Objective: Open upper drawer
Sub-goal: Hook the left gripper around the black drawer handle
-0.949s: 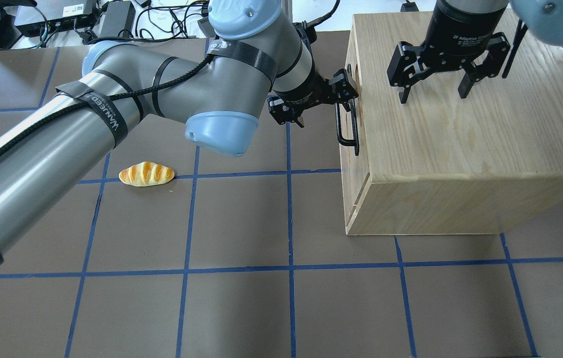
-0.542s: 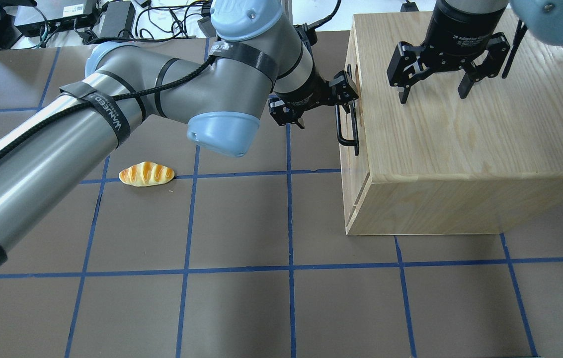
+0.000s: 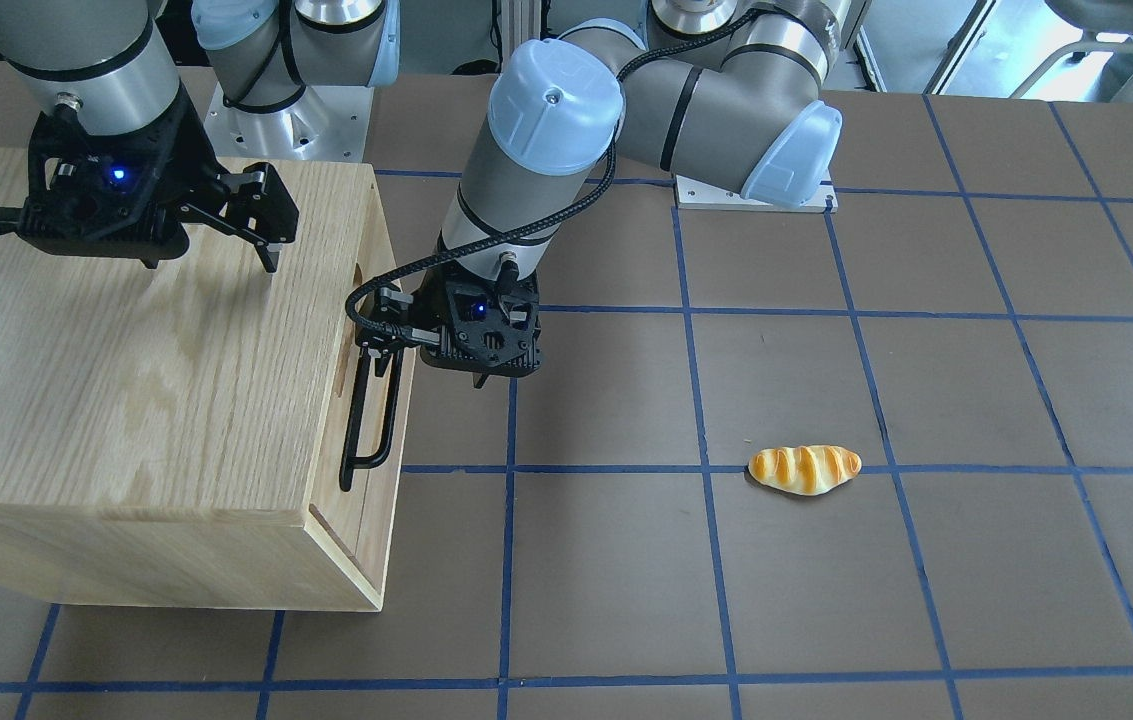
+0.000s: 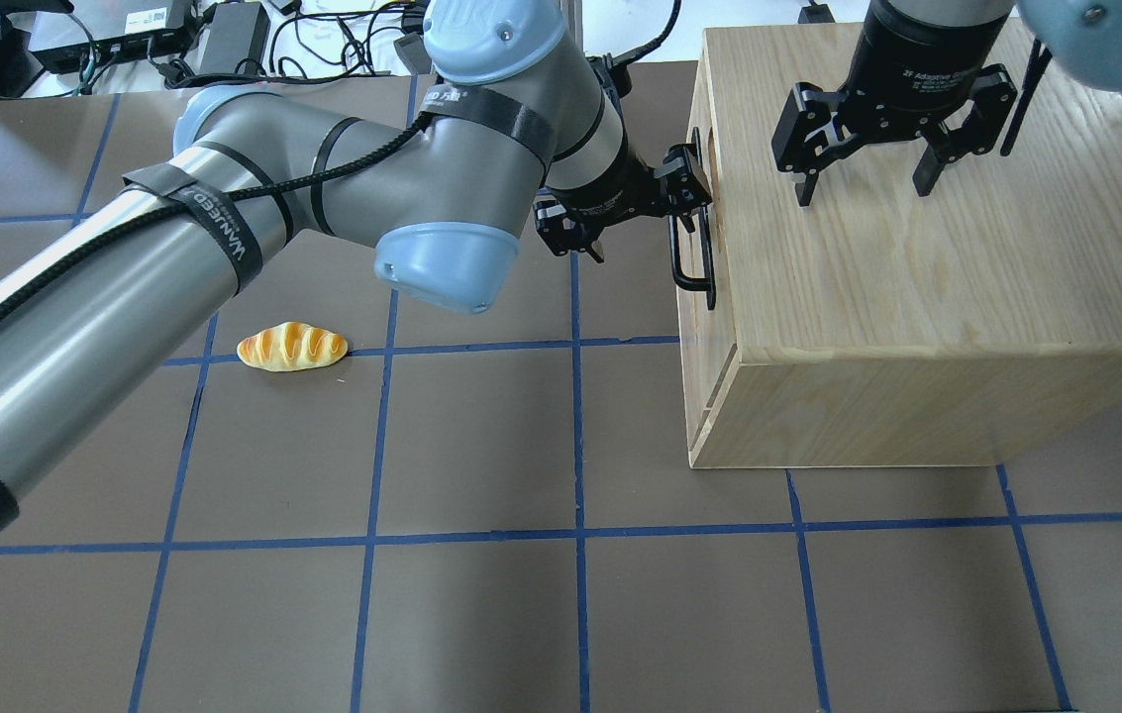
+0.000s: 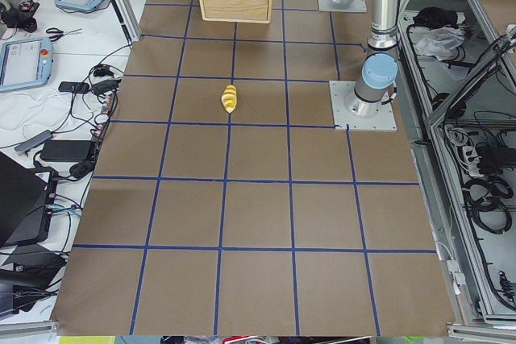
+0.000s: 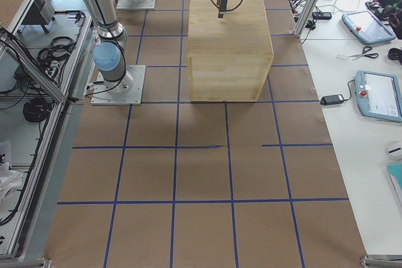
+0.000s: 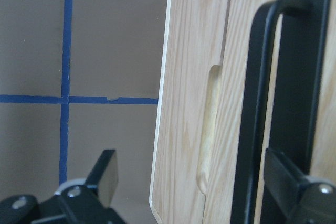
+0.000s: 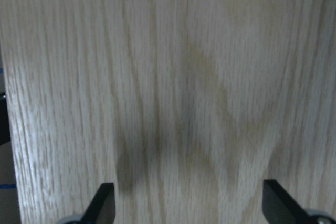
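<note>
The upper drawer's front (image 3: pixel 378 420) looks shut, flush with the oak cabinet (image 4: pixel 917 297), and faces my left arm. Its long black bar handle (image 4: pixel 692 259) also shows in the front view (image 3: pixel 371 410) and the left wrist view (image 7: pixel 256 119), next to the slot cutout (image 7: pixel 210 129). My left gripper (image 4: pixel 632 206) is open at the handle's far end. In the left wrist view (image 7: pixel 199 182) the bar stands between the fingers, close to one finger (image 7: pixel 296 187). My right gripper (image 4: pixel 863 193) is open and empty, just above the cabinet top (image 8: pixel 191 203).
A toy bread roll (image 4: pixel 291 347) lies on the brown mat, well away from the cabinet front, and also shows in the front view (image 3: pixel 804 469). Cables and power boxes (image 4: pixel 125 40) sit beyond the table's far edge.
My left arm has shifted slightly, and its gripper has sunk a little. The right arm, drawer and bread roll have not moved.
</note>
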{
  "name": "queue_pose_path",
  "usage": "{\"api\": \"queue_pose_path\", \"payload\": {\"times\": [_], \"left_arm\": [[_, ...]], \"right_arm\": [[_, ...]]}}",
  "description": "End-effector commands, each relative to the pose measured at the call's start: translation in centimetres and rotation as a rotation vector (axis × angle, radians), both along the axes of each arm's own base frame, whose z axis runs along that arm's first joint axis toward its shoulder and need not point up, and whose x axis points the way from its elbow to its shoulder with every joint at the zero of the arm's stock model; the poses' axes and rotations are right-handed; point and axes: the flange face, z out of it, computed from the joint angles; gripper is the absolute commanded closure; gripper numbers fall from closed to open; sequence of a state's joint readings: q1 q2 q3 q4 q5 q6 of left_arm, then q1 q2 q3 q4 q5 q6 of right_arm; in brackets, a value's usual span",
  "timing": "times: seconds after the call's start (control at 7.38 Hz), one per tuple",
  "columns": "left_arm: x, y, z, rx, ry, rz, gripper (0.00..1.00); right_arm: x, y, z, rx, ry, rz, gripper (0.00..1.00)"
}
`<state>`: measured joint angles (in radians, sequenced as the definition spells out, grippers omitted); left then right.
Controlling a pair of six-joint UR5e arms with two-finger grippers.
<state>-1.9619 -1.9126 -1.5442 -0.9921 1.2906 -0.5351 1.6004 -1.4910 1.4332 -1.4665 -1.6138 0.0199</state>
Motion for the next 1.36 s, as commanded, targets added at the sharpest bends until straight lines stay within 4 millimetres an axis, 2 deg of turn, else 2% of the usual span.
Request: {"api": "queue_pose_path", "payload": {"times": [0.0, 0.41, 0.54, 0.95, 1.22], "left_arm": [[0.1, -0.2, -0.4, 0.004, -0.011, -0.004, 0.00], [0.4, 0.1, -0.4, 0.024, -0.034, -0.002, 0.00], [1.1, 0.1, -0.1, 0.010, -0.089, 0.006, 0.00], [1.8, 0.3, 1.7, -0.002, -0.095, -0.002, 0.00], [1.9, 0.2, 1.6, 0.004, -0.100, -0.001, 0.00]], "right_arm": [[0.1, 0.0, 0.0, 0.000, 0.000, 0.002, 0.00], [0.0, 0.0, 0.0, -0.001, 0.001, 0.001, 0.00], [0.1, 0.0, 0.0, -0.001, 0.000, 0.001, 0.00], [0.1, 0.0, 0.0, 0.000, 0.000, 0.003, 0.00], [0.1, 0.0, 0.0, 0.000, 0.000, 0.001, 0.00]]}}
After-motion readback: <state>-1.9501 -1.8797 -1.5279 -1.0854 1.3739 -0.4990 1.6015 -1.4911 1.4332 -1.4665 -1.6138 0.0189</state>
